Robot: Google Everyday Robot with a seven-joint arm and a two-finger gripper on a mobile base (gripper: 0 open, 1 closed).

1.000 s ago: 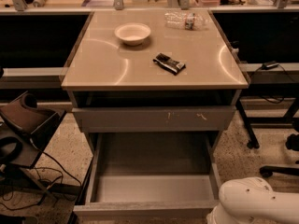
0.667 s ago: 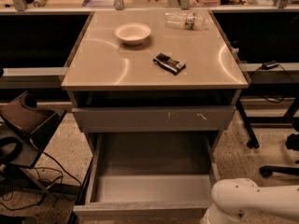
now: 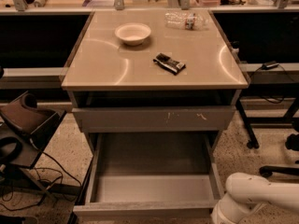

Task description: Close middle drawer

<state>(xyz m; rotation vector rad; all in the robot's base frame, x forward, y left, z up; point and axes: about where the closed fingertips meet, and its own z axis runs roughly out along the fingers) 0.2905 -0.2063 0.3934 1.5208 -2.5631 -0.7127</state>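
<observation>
Middle drawer (image 3: 149,188), fully open, not yet closed.
Gripper hidden beyond white arm (image 3: 254,199), grip state untellable; best pushed at front panel (image 3: 145,210) centre, straight inward.

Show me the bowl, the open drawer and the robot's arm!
bowl (image 3: 133,33): camera view, its middle.
middle drawer (image 3: 152,186): camera view, bare inside floor.
arm (image 3: 254,195): camera view, white shell; the tool is out of view.

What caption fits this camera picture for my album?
Middle drawer hangs open and empty below a table holding bowl and snack bar; robot arm at lower right, tool out of view.
</observation>
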